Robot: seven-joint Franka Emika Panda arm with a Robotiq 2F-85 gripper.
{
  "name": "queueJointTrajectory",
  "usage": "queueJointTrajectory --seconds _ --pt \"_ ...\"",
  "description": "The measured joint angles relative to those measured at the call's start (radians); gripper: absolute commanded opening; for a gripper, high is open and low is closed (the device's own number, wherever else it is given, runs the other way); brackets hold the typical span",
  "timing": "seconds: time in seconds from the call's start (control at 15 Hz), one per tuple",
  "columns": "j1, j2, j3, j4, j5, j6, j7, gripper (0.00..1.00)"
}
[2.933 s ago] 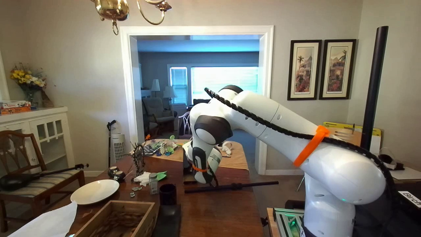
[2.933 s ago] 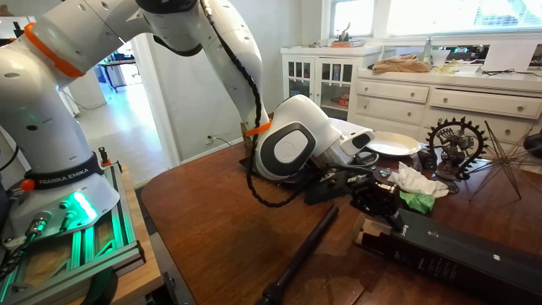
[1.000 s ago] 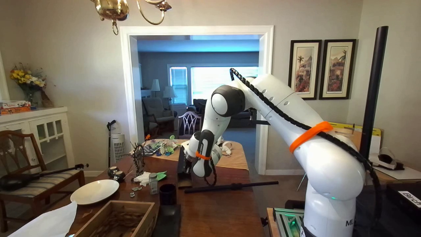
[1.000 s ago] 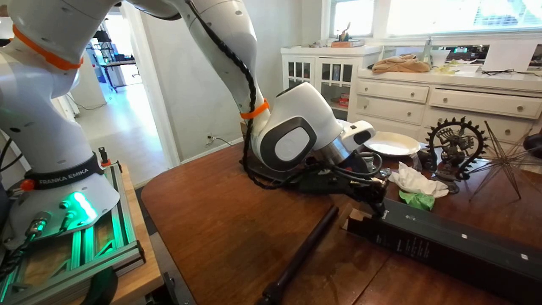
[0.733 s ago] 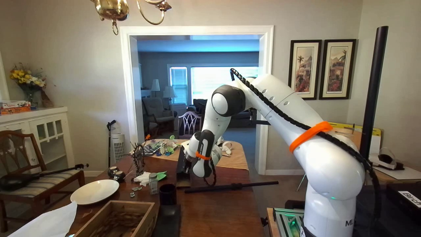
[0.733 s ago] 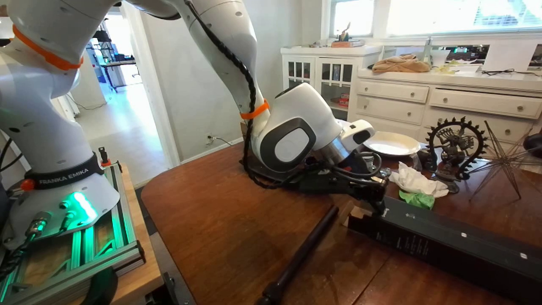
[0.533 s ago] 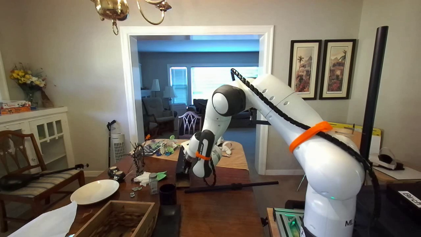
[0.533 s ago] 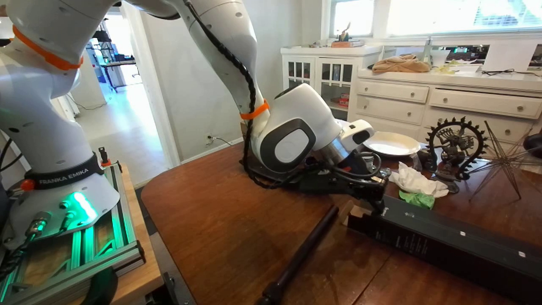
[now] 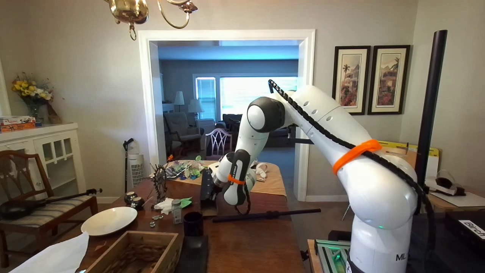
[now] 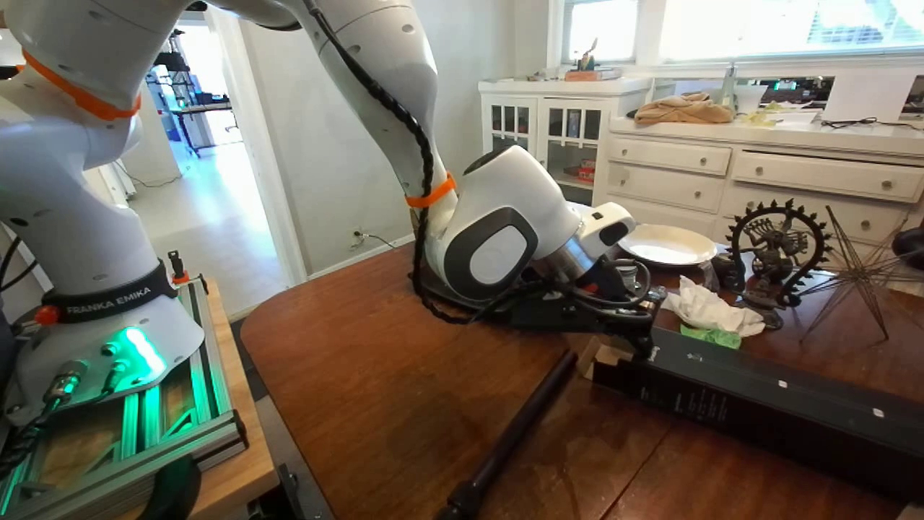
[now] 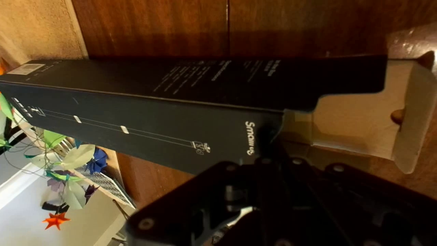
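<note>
The box [image 11: 153,128] reads “Small…”, collar [image 10: 112,297] “FRANKA EMIKA”, label [image 9: 473,228] “Birch”, lower arm [image 9: 380,246] “ML”.

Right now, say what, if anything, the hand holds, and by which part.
The box, it seems, by the rim of its open end, where the hand is shut.

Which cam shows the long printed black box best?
Wrist view: the long printed black box lies close and nearly whole, open flap visible. In an exterior view the box runs to the right frame edge; in an exterior view the box is foreshortened, partly behind the arm.
</note>
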Motion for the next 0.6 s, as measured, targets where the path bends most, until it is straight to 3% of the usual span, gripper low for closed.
queueJointTrajectory --seconds 0.6 --pt "-0.036 -0.004 0.023 0.009 -0.112 -0.008 -0.049 0.01"
